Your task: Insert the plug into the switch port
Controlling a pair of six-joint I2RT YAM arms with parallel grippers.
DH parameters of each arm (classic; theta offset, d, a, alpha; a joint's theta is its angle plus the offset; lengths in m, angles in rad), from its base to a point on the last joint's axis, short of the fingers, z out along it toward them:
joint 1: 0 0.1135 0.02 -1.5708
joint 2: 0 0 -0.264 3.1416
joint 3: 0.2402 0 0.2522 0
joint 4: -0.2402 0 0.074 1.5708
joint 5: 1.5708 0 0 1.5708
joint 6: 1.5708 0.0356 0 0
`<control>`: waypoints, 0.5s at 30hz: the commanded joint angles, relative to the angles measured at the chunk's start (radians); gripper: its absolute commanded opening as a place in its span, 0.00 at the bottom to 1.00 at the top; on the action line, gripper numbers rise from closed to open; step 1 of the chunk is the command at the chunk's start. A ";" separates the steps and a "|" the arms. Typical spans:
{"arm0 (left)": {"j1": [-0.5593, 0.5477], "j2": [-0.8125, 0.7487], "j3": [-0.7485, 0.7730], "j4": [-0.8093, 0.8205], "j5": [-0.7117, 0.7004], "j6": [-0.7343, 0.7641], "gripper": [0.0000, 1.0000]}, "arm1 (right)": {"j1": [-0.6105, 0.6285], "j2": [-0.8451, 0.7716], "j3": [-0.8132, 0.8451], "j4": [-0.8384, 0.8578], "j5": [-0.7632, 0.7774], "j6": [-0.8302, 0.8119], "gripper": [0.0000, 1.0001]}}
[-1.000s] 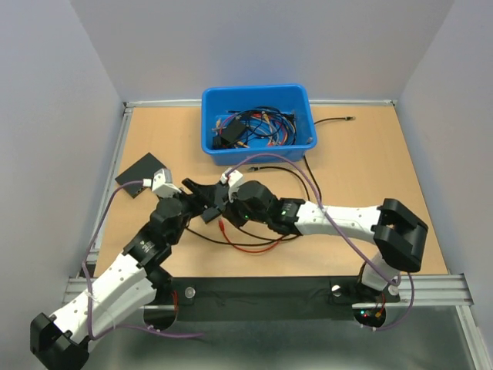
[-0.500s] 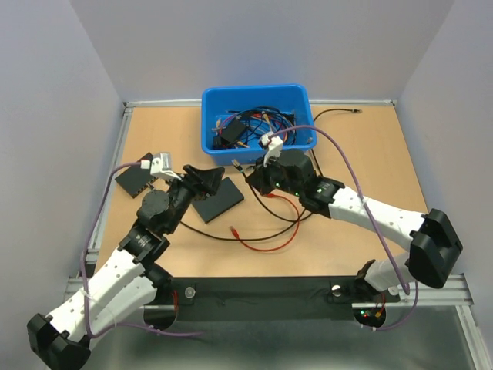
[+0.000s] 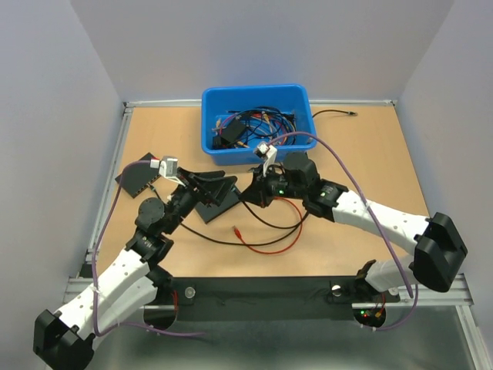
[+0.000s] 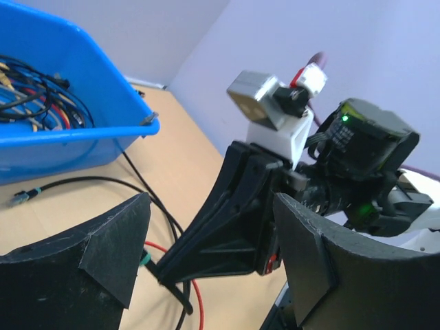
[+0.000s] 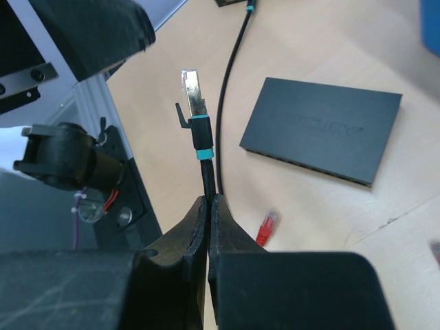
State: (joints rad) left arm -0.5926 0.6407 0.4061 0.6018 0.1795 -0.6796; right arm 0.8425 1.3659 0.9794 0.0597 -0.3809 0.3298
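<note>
1. table [image 3: 370, 169]: bare board to right, well apart from work zone; best room for moving.
2. blue bin [image 3: 206, 116]: wall close behind both grippers, limits far-side swing.
3. switch [image 5: 322, 139]: flat on table, port face not legible.
4. left gripper [image 4: 210, 213]: spread wide, empty, above switch.
5. right gripper [image 5: 207, 206]: pinched tight on black cable [image 5: 204, 172], teal-banded connector [image 5: 191, 86] standing beyond tips.
6. plug [image 5: 267, 227]: black cable's teal-banded connector, held by right gripper.

Judgement: correct lead in hand. Drop it aside, take red boot squarely, align latch, steady switch. Cable loops near plug pose snag risk.
</note>
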 commanded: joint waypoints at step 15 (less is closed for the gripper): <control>0.082 -0.072 -0.042 0.035 0.035 -0.021 0.79 | -0.039 -0.056 0.004 0.121 -0.176 0.095 0.01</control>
State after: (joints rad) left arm -0.5171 0.5743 0.3832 0.5674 0.1959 -0.6891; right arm 0.8059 1.3174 0.9657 0.1074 -0.4721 0.3965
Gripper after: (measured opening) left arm 0.796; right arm 0.037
